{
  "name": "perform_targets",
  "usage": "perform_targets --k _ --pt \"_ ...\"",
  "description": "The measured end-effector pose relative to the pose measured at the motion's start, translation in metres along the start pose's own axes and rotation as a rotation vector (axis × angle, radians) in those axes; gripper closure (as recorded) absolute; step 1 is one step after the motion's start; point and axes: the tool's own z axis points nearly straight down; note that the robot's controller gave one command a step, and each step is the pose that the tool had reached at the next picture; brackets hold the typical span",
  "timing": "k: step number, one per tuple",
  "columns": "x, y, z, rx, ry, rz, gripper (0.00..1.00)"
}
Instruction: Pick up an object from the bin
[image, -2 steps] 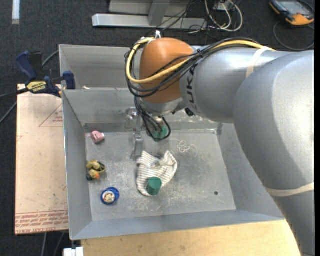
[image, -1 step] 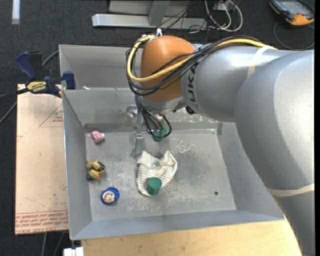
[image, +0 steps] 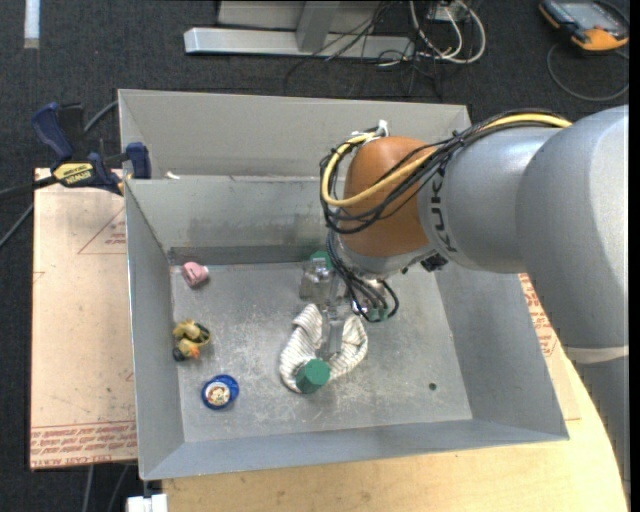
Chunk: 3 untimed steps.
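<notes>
Fingers (image: 330, 335) are down at the white knitted cloth (image: 345, 350) with a green round tip showing on top of it. Can't tell how far apart they stand, or whether any fabric is pinched between them. Gripper (image: 330, 348) sits over the middle of the cloth, pointing down from the orange cover (image: 385, 200) on the wrist. Arm (image: 540, 190) comes in from the right of the cloth, with yellow and black cables looped round the cover.

Cloth is a crumpled bundle on the bin (image: 150, 300) floor, narrow at its back end under the wrist and wider toward the front wall. Green round piece (image: 314, 375) is the gripper's own fingertip, over the front part of the cloth.

Other loose items are left of the cloth and well apart from it:
- pink piece (image: 194, 273): left and toward the back wall
- yellow and black toy (image: 190, 340): straight left, close to the bin's left wall
- blue round cap (image: 219, 391): left and toward the front, near the toy

Small dark speck (image: 432, 386) on the floor, right of the cloth.
</notes>
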Motion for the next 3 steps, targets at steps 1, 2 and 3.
perform_targets --k 1,2,3 --pt "-0.014 0.011 -0.002 -0.005 -0.017 0.017 1.00" --pt "-0.014 0.011 -0.002 -0.005 -0.017 0.018 1.00" --pt "0.000 0.025 -0.147 -0.006 -0.021 -0.069 1.00"
